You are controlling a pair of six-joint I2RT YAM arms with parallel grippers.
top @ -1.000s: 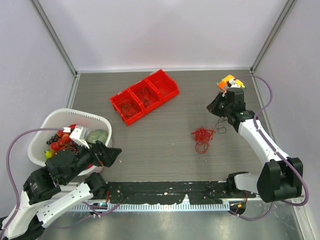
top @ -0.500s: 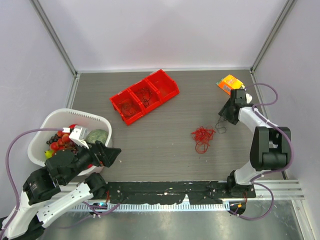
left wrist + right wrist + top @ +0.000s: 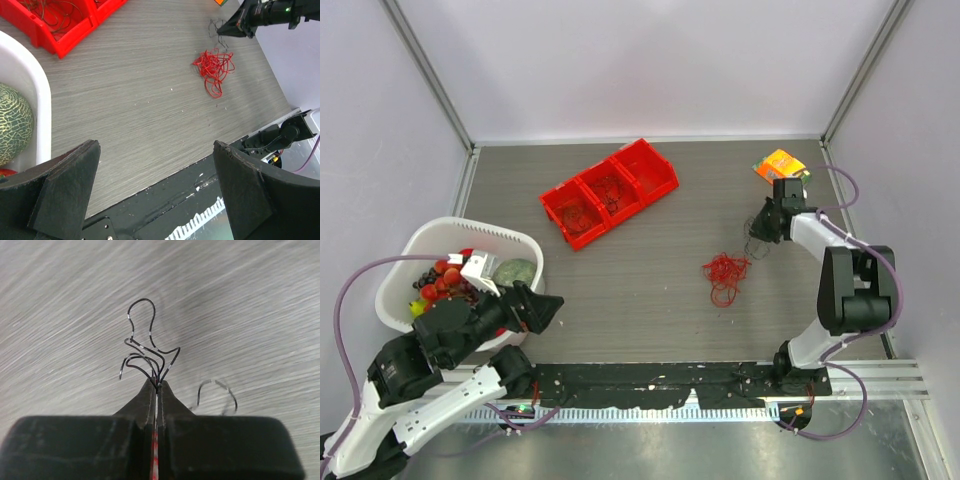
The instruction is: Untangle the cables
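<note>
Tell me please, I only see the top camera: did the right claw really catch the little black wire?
Observer: Yes. The right wrist camera shows the right gripper shut, pinching the dark cable at its very tips.
Operator: Is the left claw holding anything?
Observer: No. The left wrist camera shows the left gripper wide open, with only the table between its fingers.
Operator: Is there more black wire near the right claw?
Observer: The right wrist camera shows a small dark loop lying beside the fingertips. It is blurred, so I cannot tell if it joins the pinched one.
</note>
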